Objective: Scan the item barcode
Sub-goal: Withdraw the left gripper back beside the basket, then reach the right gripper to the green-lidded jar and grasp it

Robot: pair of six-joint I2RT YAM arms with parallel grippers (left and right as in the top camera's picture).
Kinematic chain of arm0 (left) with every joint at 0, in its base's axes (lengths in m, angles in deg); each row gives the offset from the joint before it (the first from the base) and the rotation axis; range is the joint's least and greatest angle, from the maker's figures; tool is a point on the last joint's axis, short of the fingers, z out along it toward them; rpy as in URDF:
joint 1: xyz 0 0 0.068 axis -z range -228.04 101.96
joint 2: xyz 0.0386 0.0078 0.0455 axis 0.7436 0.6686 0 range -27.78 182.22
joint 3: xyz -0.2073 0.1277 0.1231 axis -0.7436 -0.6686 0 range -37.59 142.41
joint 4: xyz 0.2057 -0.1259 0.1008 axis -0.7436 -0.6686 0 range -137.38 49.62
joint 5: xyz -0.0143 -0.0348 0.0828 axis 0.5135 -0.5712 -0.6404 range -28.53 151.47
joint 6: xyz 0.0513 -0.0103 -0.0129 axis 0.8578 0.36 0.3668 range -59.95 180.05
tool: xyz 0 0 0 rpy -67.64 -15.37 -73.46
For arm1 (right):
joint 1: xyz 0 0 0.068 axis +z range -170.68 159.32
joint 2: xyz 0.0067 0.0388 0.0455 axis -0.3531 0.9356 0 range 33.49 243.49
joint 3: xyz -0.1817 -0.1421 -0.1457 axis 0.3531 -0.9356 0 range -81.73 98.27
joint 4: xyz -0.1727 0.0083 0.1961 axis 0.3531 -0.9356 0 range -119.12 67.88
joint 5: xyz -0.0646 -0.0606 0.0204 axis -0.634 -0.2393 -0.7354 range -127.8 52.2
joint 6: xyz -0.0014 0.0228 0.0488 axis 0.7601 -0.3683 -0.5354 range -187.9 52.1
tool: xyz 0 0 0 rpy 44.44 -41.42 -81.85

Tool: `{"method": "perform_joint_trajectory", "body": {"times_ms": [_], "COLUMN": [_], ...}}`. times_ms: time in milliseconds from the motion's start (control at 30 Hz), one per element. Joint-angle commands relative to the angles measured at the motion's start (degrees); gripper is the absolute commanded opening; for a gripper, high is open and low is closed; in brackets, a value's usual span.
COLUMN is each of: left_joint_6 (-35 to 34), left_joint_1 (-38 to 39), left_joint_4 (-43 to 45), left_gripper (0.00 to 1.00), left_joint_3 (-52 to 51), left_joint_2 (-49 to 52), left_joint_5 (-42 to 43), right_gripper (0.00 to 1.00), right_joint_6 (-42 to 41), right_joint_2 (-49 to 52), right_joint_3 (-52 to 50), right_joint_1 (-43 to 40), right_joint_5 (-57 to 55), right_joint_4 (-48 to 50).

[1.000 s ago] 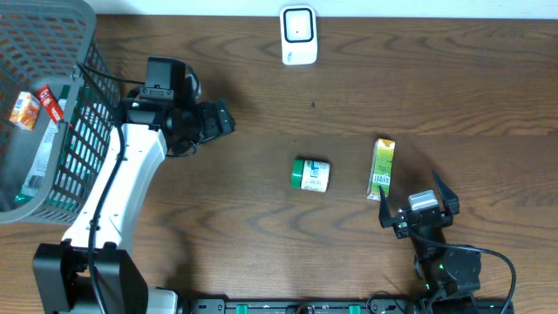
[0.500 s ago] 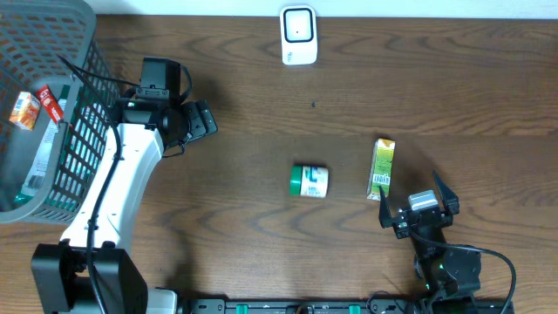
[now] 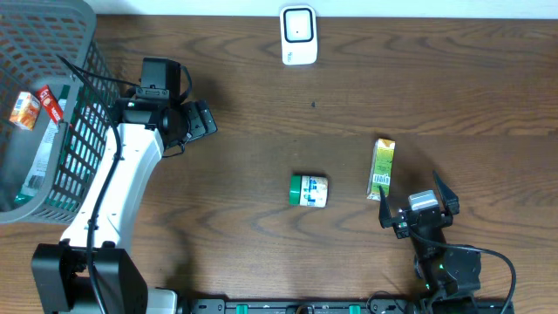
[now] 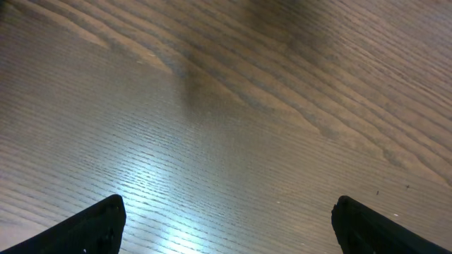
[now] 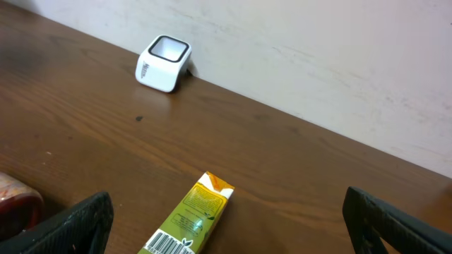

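Overhead view: the left gripper [image 3: 204, 119] has drawn back toward 9 o'clock over the last second. The green-and-white canister [image 3: 309, 190], lying on its side near the middle of the table [image 3: 261, 96], has rolled slightly toward 6 o'clock and is well apart from both arms. Neither item is at the scanner [image 3: 297, 35], which stands at the 12 o'clock edge, so the scan probably still calls for a fresh pick-up. The juice carton [image 3: 382, 168] lies flat at 3 o'clock of the canister, just beyond the right gripper [image 3: 414, 199]. Both grippers stand spread wide and empty; the left wrist view shows only bare wood between the fingertips.
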Motion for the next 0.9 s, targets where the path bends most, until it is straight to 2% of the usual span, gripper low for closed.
{"method": "perform_joint_trajectory", "body": {"times_ms": [0, 300, 633, 733, 867], "left_joint_6": [0.1, 0.1, 0.1, 0.1, 0.1], "left_joint_1": [-0.2, -0.2, -0.2, -0.2, -0.2], "left_joint_4": [-0.1, -0.1, -0.1, -0.1, -0.1], "left_gripper": [0.94, 0.94, 0.94, 0.95, 0.94], "left_joint_3": [1.0, 1.0, 1.0, 1.0, 1.0], "left_joint_2": [-0.5, -0.5, -0.5, -0.5, -0.5], "left_joint_5": [-0.9, -0.9, -0.9, -0.9, -0.9], "right_gripper": [0.99, 0.99, 0.99, 0.99, 0.99], "right_joint_6": [0.5, 0.4, -1.3, -7.4, -10.4], "right_joint_2": [-0.3, -0.3, -0.2, 0.0, 4.5], "right_joint_3": [-0.1, -0.1, 0.3, 3.5, 14.7], "right_joint_1": [-0.8, -0.8, -0.8, -0.9, -0.9], "right_joint_5": [0.2, 0.7, 6.8, 5.0, 4.3], "right_joint_4": [-0.2, -0.1, 0.4, -1.9, -9.1]}}
